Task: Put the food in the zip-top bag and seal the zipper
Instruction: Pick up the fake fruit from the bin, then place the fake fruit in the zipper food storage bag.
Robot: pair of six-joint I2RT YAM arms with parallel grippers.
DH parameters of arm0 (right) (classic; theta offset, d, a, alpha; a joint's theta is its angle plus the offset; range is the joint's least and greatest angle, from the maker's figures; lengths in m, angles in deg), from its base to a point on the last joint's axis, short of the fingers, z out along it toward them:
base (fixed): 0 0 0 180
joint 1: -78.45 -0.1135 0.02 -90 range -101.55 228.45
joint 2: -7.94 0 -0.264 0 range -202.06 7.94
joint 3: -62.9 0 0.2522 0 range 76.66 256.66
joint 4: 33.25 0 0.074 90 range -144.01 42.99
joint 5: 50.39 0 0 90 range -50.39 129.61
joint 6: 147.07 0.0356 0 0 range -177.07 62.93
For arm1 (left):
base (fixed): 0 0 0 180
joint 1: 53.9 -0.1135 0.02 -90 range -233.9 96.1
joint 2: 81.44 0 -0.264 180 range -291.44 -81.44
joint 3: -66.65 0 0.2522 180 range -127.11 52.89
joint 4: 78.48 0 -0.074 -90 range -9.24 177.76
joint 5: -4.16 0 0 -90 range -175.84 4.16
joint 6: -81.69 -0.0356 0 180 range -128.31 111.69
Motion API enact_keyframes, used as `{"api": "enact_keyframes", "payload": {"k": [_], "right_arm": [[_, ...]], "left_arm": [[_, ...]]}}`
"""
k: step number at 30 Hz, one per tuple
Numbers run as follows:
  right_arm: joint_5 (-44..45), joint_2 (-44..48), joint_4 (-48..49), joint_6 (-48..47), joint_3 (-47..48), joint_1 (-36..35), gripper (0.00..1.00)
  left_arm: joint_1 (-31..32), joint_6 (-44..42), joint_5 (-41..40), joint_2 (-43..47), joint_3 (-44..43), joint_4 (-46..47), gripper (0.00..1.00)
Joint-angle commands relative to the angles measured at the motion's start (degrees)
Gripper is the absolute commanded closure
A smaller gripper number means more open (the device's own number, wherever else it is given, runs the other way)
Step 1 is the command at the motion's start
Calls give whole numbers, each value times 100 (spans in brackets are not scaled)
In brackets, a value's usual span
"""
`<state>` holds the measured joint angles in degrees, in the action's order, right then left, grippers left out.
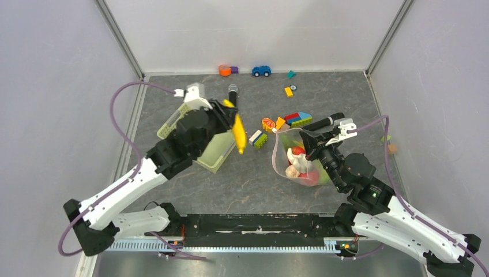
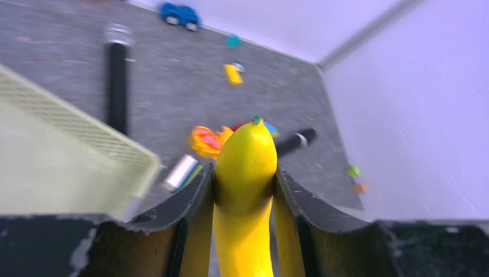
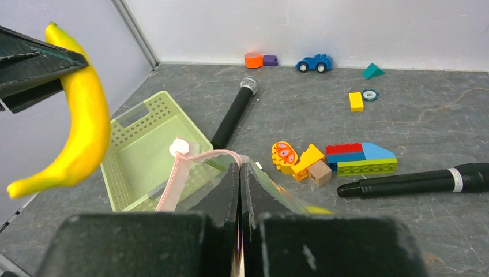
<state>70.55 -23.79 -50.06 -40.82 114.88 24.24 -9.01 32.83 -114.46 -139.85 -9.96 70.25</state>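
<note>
Banana (image 1: 239, 135) in the air, clenched between the left fingers (image 1: 226, 111), hanging down over the right edge of the pale green basket (image 1: 214, 157). Right fingers (image 3: 233, 184) clamped shut on the zip-top bag (image 1: 282, 153) at its pink zipper (image 3: 173, 179), bag mouth gaping, right of centre. Red and pale toy food (image 1: 300, 158) already inside. Blocks (image 3: 360, 160) and a black marker (image 3: 415, 182) on the tabletop (image 1: 242, 184) just beyond.

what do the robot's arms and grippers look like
The left arm and right arm are white links with black joints. A purple cable loops beside each. The left gripper and right gripper have black wedge-shaped fingers and a white part at the wrist.
</note>
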Motion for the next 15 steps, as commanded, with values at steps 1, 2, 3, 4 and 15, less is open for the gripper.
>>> {"api": "enact_keyframes", "payload": {"k": [1, 2, 3, 4, 15], "right_arm": [[-167, 65, 446, 81, 118, -1, 100], [-170, 83, 454, 95, 116, -1, 100], [-182, 101, 463, 115, 98, -3, 100], [-192, 124, 478, 131, 85, -1, 100], [-168, 332, 527, 197, 4, -1, 100]], "left_arm": [[1118, -356, -597, -465, -371, 1344, 98], [1315, -565, -650, -585, -385, 1638, 98], [1492, -724, -666, -685, -421, 1928, 98], [1610, -828, -574, -803, -473, 2100, 98], [1820, -188, 2469, -1174, 5, 3726, 98]]}}
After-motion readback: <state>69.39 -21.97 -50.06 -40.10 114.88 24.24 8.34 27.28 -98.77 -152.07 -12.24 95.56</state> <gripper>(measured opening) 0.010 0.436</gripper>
